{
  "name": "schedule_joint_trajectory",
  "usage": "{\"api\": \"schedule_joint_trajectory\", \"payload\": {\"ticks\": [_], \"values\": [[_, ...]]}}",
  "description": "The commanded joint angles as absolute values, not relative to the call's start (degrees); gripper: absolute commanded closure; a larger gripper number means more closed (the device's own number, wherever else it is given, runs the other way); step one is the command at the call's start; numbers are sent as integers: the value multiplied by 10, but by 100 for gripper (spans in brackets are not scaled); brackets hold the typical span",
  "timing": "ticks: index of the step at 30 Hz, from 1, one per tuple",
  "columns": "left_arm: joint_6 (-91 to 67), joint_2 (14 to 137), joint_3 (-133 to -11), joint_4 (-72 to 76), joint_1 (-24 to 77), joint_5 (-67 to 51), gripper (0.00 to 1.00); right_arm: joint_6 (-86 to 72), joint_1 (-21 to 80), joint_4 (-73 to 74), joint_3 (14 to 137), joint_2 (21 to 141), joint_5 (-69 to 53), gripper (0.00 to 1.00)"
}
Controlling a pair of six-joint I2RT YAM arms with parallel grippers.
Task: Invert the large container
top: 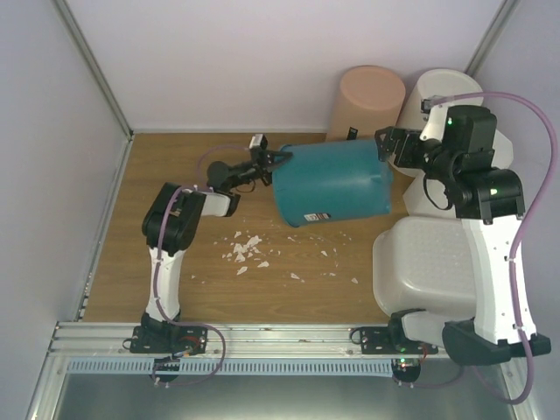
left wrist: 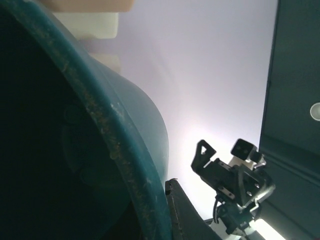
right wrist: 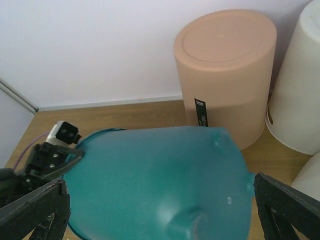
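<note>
A wide white tub with rounded corners and a dotted surface, sat at the near right of the wooden table. It was just beyond the right arm's base and partly hidden under that arm. Neither gripper touched it. The overhead view did not make clear whether its opening faced up or down.

Just beyond its far left corner was the large container, a teal bin, tipped on its side with its open mouth toward the left and its closed end toward the right. Whether the bin rested on the table or hung clear of it could not be told.

The left gripper was at the bin's mouth, its jaws pinched almost together on the rim. In the left wrist view the scuffed rim ran past the camera, with one finger on the bin's outer side.

The right gripper was at the far corner of the closed end. In its own camera view its fingers stood wide apart at the frame's lower corners with the bin between them. Whether they pressed on it could not be told.

White paper scraps lay scattered on the wood near the left arm, in front of the bin. Against the back wall stood a peach bin with its flat closed end up, and to its right a tall white bin.
</note>
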State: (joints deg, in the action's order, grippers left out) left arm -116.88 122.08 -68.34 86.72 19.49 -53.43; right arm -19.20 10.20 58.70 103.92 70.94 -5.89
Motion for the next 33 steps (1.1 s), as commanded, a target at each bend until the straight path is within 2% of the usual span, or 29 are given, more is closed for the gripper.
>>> {"api": "schedule_joint_trajectory", "payload": {"ticks": [1, 15, 17, 19, 25, 33], "values": [[-1216, 1258, -737, 1060, 231, -480, 100, -202, 98, 604, 1030, 692, -38, 0], [-1269, 1315, -744, 1060, 226, -486, 100, -203, 98, 585, 974, 702, -63, 0], [-1272, 1320, -736, 1060, 216, -496, 92, -202, 98, 582, 970, 706, -69, 0], [-1272, 1325, -727, 1060, 205, -514, 77, -201, 98, 578, 966, 710, -77, 0], [-1275, 1347, -728, 1060, 168, -618, 56, -195, 98, 568, 949, 728, -110, 0], [-1243, 1370, -717, 1059, 132, -715, 49, -189, 98, 562, 941, 749, -148, 0]]}}
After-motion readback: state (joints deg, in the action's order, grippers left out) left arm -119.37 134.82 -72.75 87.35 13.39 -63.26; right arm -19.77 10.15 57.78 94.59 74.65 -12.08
